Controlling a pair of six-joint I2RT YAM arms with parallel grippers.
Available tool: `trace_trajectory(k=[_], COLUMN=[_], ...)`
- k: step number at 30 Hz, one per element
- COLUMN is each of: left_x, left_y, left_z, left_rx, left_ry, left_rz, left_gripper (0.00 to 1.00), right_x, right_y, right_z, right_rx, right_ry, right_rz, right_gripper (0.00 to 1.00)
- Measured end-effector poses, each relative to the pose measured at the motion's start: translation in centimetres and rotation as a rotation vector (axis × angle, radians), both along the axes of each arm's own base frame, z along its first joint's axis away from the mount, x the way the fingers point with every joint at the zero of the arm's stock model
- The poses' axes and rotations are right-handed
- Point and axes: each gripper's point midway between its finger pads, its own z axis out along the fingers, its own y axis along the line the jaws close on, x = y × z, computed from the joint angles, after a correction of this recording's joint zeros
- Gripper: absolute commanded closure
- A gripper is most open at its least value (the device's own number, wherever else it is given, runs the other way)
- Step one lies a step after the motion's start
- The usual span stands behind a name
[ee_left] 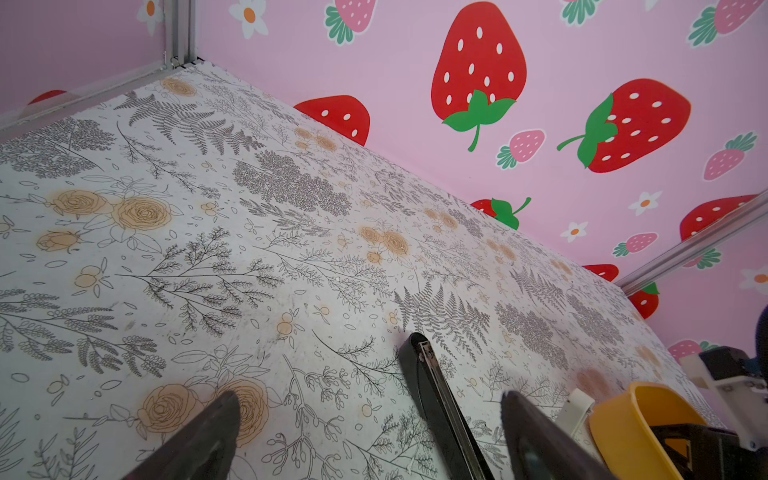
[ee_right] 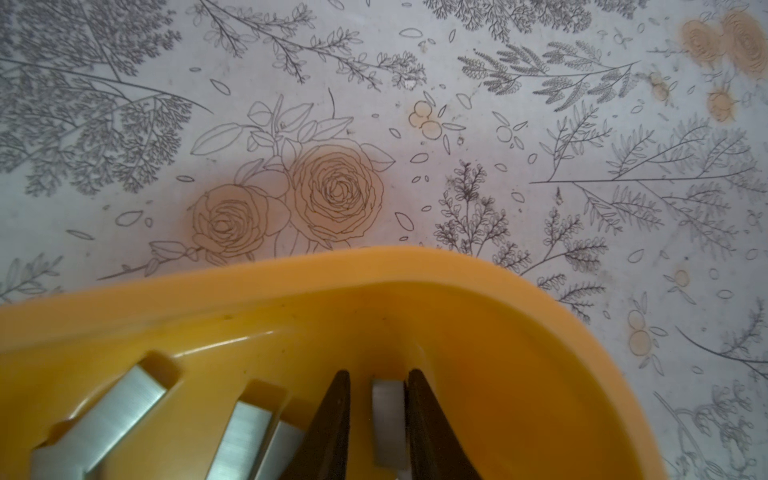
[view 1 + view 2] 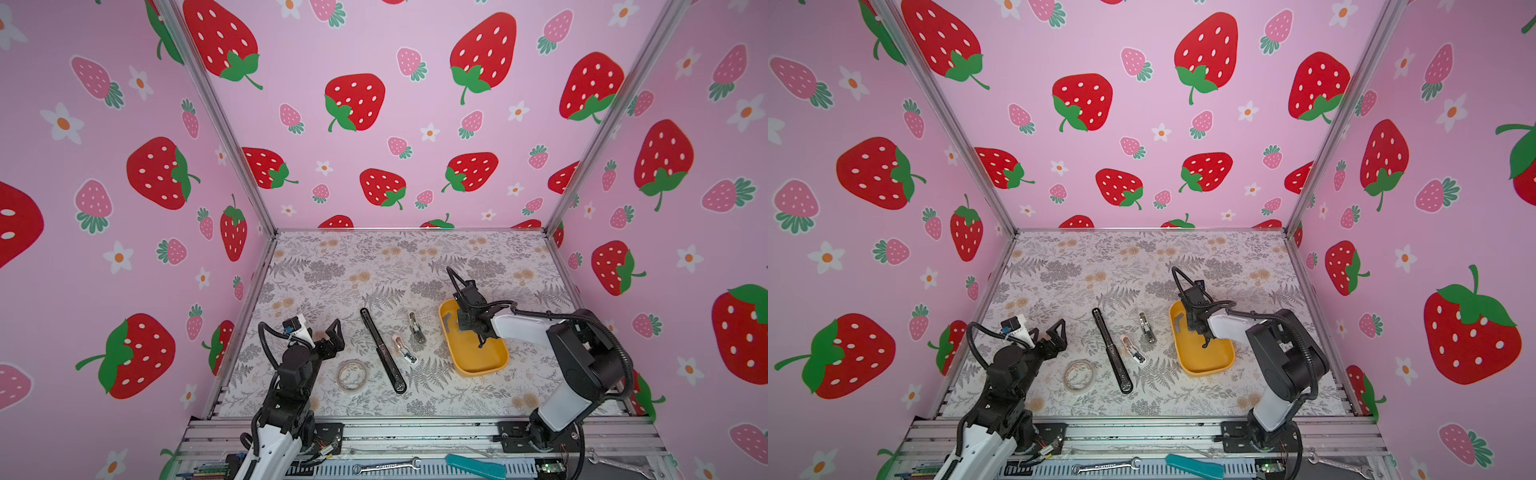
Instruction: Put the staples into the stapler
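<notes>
The right hand (image 2: 379, 374) is lowered inside the shallow yellow plastic tray (image 2: 540, 316), close to one rounded corner of it. Its two dark fingers (image 2: 424, 415) stand only a little apart. Between them lies one short, flat, grey metal strip of staples (image 2: 388, 424). This strip touches one finger, and on its other side a thin gap shows, so it is not clamped. More strips of the same kind (image 2: 108, 415) lie on the tray floor just beside the hand.

The tray rests on the desk (image 3: 374, 266), which has a grey fern and pale rose pattern. In both top views, the other things lie to the left of the tray. Nearest to the tray is a small silver stapler (image 3: 417, 328). A small pink and white stapler (image 3: 405, 350) comes next, and then a long black stapler (image 3: 382, 351) lying flat with its metal channel facing up. Farther from the tray is a clear roll of tape (image 3: 352, 375). The left hand (image 3: 322, 332) is the farthest from the tray, above bare desk, with its fingers spread wide apart.
</notes>
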Motion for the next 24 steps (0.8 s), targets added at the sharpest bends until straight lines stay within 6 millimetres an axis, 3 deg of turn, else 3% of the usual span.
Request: trace_trajectory(k=[9,16,24], left_x=[0.0,0.0,0.0], left_y=[0.0,0.0,0.0], left_z=[0.2,0.2,0.2], left_rx=[-0.001,0.000,0.001], left_ry=[-0.007,-0.011,-0.011], left_rz=[-0.001,-0.002,-0.001], left_gripper=[0.01,0.01,0.01], right_x=[0.8,1.1,0.4], right_y=[-0.4,-1.0,-1.3], right_z=[-0.2,-0.2,-0.1], right_rx=[0.042,0.062,0.068], right_ry=[-0.001,0.001,0.008], right_rz=[-0.026,-0.053,-0.053], right_gripper=[0.73,0.82,0.71])
